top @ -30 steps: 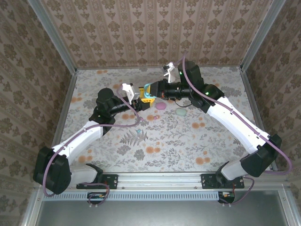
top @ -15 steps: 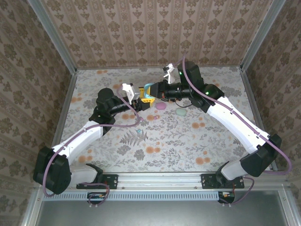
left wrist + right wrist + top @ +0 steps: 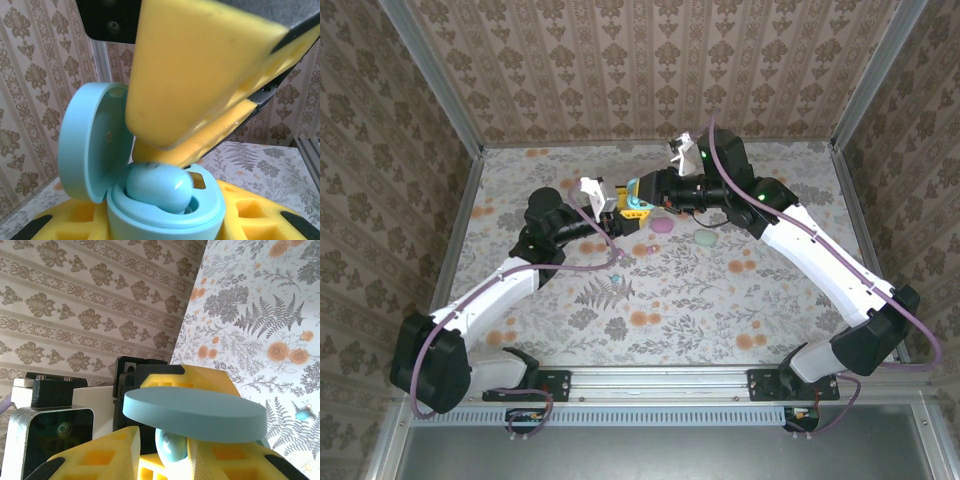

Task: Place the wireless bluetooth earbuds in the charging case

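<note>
Now – blue bud (image 3: pixel 157 187) in case (image 3: pixel 85 145), L pincer (image 3: pixel 162 222) gripping case, R pincer (image 3: pixel 167 455) atop bud – grip unclear.

I've got the pale blue charging case (image 3: pixel 165 222) open, lid tipped up at left, one glossy blue earbud (image 3: pixel 159 187) sitting in its well; a second tiny bud (image 3: pixel 302 415) lies loose on the table (image 3: pixel 250 300).

The top camera looks down from above and behind the arm bases (image 3: pixel 525 372), far enough to take in the whole table (image 3: pixel 720 310). Each wrist camera sits just behind its own fingers (image 3: pixel 260 220), looking along them. Both face one open case (image 3: pixel 165 225) from opposite sides, very close; the top view holds that case (image 3: pixel 634 189) too.
</note>
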